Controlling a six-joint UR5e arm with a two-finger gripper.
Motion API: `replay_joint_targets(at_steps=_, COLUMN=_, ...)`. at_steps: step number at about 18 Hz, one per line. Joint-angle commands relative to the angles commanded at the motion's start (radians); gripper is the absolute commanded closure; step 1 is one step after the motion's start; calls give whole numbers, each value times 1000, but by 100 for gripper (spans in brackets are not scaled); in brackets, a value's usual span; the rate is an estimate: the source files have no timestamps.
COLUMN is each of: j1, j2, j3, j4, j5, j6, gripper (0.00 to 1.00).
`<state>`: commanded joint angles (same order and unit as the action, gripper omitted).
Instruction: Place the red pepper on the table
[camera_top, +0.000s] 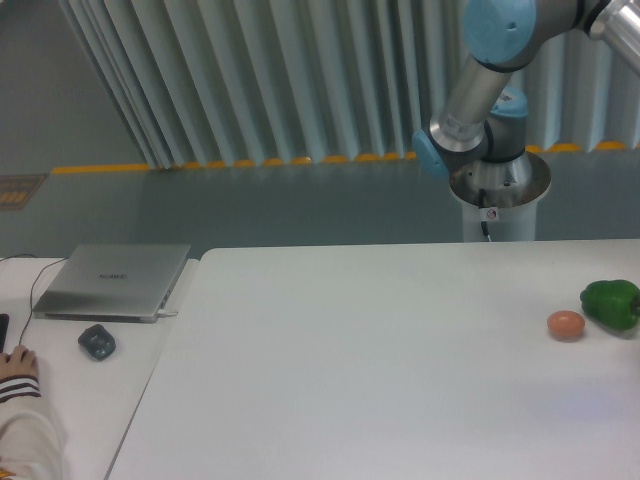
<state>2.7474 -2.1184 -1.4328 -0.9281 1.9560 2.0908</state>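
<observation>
The red pepper is out of view. The white table fills the lower middle and right of the camera view. Only the arm's base and upper links show at the top right; they run out of the frame, and the gripper is not in view. On the table's right side lie a green bell pepper and a small orange egg-shaped ball just left of it.
An adjoining white desk at the left bears a closed silver laptop and a dark mouse. A person's hand and striped sleeve rest at the bottom left corner. The robot pedestal stands behind the table.
</observation>
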Motion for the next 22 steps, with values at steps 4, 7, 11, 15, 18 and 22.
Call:
replay_joint_targets(at_steps=4, j1=0, j2=-26, j3=9, j4=26, j5=-20, j6=0, gripper=0)
replay_joint_targets(at_steps=7, j1=0, j2=-40, j3=15, j4=25, j5=-9, j6=0, gripper=0)
replay_joint_targets(at_steps=11, j1=0, j2=-43, j3=15, j4=23, j5=31, j6=0, gripper=0)
replay_joint_targets(at_steps=15, j1=2, j2=-43, j3=14, j4=22, j5=32, j6=0, gripper=0)
replay_joint_targets(at_steps=18, j1=5, j2=-43, j3=14, j4=22, j5=32, j6=0, gripper=0)
replay_joint_targets(at_steps=22, j1=11, j2=-45, j3=11, j4=23, j5=31, j6=-2, gripper=0)
